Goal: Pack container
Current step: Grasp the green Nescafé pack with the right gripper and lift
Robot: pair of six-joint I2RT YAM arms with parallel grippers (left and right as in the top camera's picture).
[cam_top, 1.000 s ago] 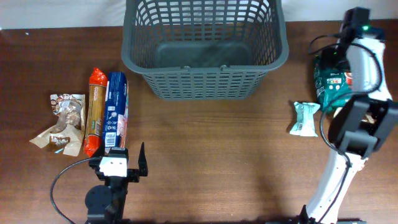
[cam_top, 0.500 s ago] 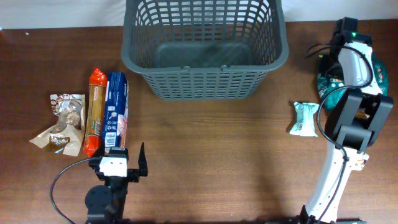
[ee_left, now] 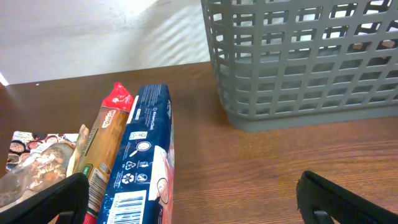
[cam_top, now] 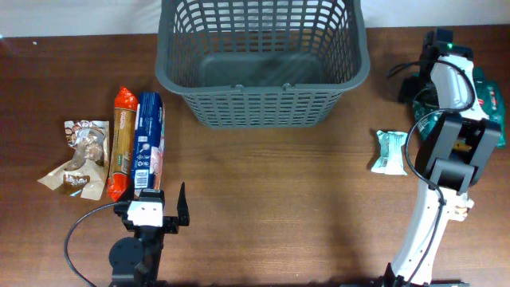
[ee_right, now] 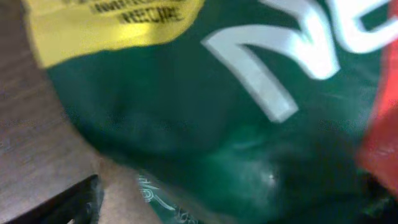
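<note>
Dark brown wood-grain table [cam_top: 271, 199] fills overhead view. White wall [ee_left: 87, 37] rises behind table's far edge; faint diagonal light streaks across wall in left wrist view.

Grey basket [cam_top: 263, 108] centre, blue packet [cam_top: 150, 143] left, green bag [cam_top: 488, 97] right

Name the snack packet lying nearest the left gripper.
The long blue packet, beside the orange packet; its near end reaches the left gripper, closer than any other.
</note>
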